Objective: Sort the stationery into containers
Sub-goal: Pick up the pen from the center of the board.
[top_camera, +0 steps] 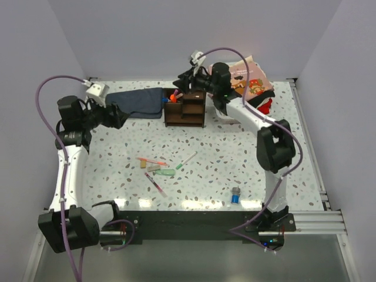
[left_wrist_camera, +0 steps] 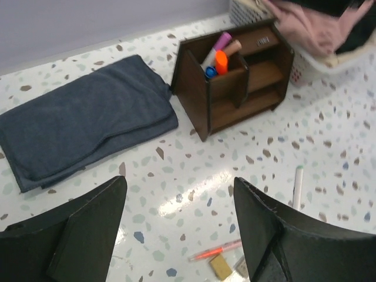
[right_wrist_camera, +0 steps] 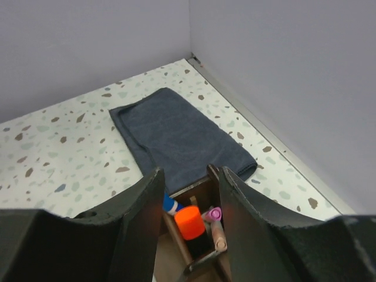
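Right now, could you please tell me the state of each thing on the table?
Organiser: upright, markers in one compartment.
Orange-capped marker: standing in organiser.
Left fingers: open, empty.
Right fingers: open, empty, above organiser.
Cloth: folded, flat.
Bottle: unsorted.
Loose pens: lying flat, unsorted.

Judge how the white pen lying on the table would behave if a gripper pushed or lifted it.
The white pen looks slim and round, lying flat on the glossy table, so a sideways push would probably roll it. It appears straight, so likely stiff and light when lifted. Being thin and low, it may slip from an off-centre pinch.
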Robot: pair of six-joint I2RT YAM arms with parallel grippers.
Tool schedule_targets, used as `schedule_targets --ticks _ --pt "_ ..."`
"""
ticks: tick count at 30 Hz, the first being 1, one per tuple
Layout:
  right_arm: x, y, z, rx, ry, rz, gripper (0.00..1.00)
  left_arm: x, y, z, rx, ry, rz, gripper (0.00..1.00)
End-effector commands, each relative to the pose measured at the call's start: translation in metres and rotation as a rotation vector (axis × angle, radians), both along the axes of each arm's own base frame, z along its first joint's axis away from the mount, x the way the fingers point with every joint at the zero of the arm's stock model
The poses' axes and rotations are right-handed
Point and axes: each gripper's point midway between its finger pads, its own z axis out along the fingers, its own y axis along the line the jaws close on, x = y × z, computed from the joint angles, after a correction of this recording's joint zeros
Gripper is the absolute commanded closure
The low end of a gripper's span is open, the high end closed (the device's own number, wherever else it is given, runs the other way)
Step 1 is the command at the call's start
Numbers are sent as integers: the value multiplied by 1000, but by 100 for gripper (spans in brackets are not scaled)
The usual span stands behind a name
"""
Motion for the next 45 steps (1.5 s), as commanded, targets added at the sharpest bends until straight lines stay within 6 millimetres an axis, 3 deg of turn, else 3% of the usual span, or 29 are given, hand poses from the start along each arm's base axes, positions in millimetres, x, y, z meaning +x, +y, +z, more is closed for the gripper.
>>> schedule_targets --ticks 1,2,4,5,7,8,11,13,16,20,27,35,40,45 --pt "-75 -18 43 -132 -183 189 54 -18 -53 0 134 -28 -241 22" --pt "-118 -16 14 -291 -226 371 53 -19 -55 -1 145 -27 -243 22" --pt "-154 -22 -21 -469 -248 505 53 -18 -53 -2 150 -16 -228 22" --pt "-188 -31 -58 -624 -245 635 52 -17 -52 -3 155 -15 -222 22" --pt "-216 -44 -95 -784 -228 767 52 -14 -49 1 164 -31 -203 22" --pt "-240 -48 -114 -858 -212 871 53 -13 -49 3 165 -40 -198 22" --pt "-266 -59 -154 -1012 -174 996 59 -13 -48 13 141 -64 -181 22" --pt "-271 -67 -182 -1130 -154 1036 61 -16 -47 17 114 -64 -177 22" --pt "-277 -63 -207 -1217 -206 1077 61 -22 -43 16 111 -61 -162 22" --pt "-267 -49 -229 -1292 -233 1039 62 -33 -38 12 113 -63 -141 21" --pt "-263 -46 -244 -1320 -200 1043 65 -46 -40 -5 103 -32 -147 22" --pt "-250 -36 -236 -1298 -235 1003 66 -45 -41 -9 101 -31 -155 22" --pt "-249 -23 -214 -1232 -264 998 67 -41 -42 -11 97 -31 -165 22" --pt "-241 -24 -223 -1265 -261 988 64 -37 -43 -10 82 -31 -164 22"
